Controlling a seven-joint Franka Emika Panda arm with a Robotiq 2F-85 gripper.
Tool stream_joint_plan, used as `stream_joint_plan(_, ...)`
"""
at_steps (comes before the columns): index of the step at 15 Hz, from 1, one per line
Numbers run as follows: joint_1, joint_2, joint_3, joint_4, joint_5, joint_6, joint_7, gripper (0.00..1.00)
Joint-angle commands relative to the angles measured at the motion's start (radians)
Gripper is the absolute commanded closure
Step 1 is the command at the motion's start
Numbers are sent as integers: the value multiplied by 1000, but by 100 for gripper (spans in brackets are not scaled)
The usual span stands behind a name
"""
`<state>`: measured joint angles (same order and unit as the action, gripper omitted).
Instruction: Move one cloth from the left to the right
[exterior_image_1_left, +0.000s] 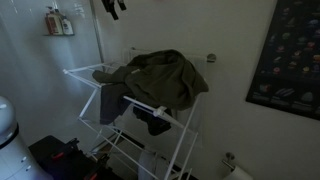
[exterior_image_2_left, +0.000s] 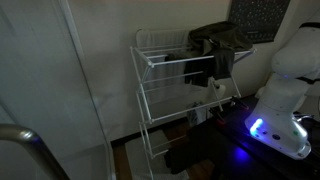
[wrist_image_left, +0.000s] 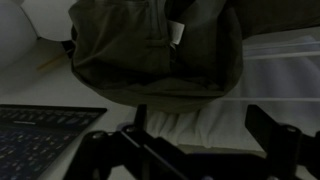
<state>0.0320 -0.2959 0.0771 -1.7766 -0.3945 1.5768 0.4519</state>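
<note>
Olive-green, rumpled, garment-like cloth (wrist_image_left: 150, 50) sits heaped on the white wire drying rack (exterior_image_1_left: 80, 71), straight ahead of your pincer (wrist_image_left: 185, 150) and apart from it. Expect it soft, light and floppy. It'll drape and may snag the rails, so pinch a raised fold near the small pale tag (wrist_image_left: 177, 33). Your pincer's 2 fingers stand wide apart, holding nothing, touching nothing.
</note>
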Motion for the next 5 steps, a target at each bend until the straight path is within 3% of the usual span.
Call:
stream_joint_plan(1, -1, -40, 2, -44, 54, 71, -60, 0)
stream_joint_plan(5, -5, -40, -10, -53, 99, 117, -140, 0)
